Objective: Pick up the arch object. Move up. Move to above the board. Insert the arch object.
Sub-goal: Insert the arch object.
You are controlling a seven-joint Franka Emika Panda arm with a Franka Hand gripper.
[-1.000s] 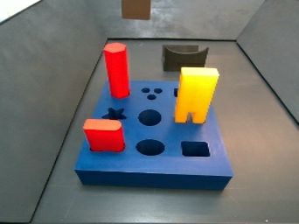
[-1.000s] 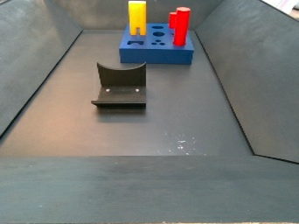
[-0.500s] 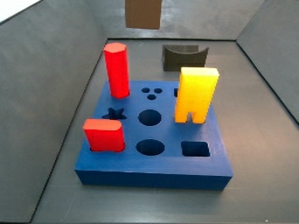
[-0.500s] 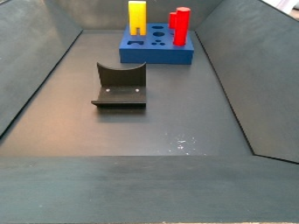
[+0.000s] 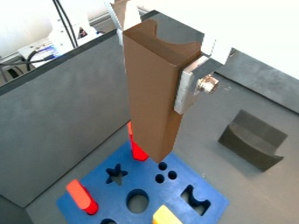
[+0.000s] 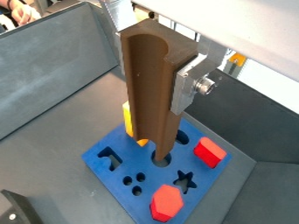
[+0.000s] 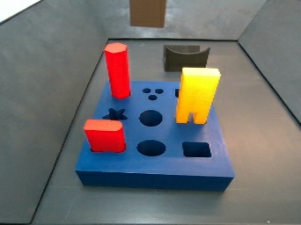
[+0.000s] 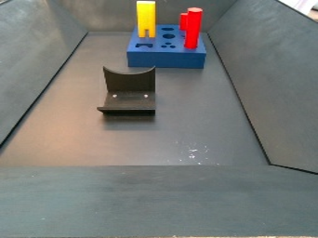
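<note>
My gripper [image 5: 158, 79] is shut on the arch object [image 5: 152, 96], a tall plain brown block hanging upright between the fingers [image 5: 191, 83]. It hangs high above the board [image 5: 114, 157], a thick blue slab with cut-out holes. Both wrist views show this; the arch object [image 6: 149, 96] hides at most part of the round hole area of the board [image 6: 111, 171]. In a side view only the block's lower end [image 7: 147, 11] shows, at the top edge, behind the board [image 7: 153, 167]. In a side view the board [image 8: 168, 58] lies at the far end; gripper and block are out of that view.
A red post [image 7: 118, 70], a short red block [image 7: 104, 134] and a yellow block [image 7: 198, 94] stand in the board. The dark fixture [image 8: 126, 90] stands on the grey floor apart from the board. Sloping grey walls [image 7: 59, 53] enclose the floor.
In a side view the arch object's lower end shows lower and slightly further right than a second ago. It has barely moved in the last half second.
</note>
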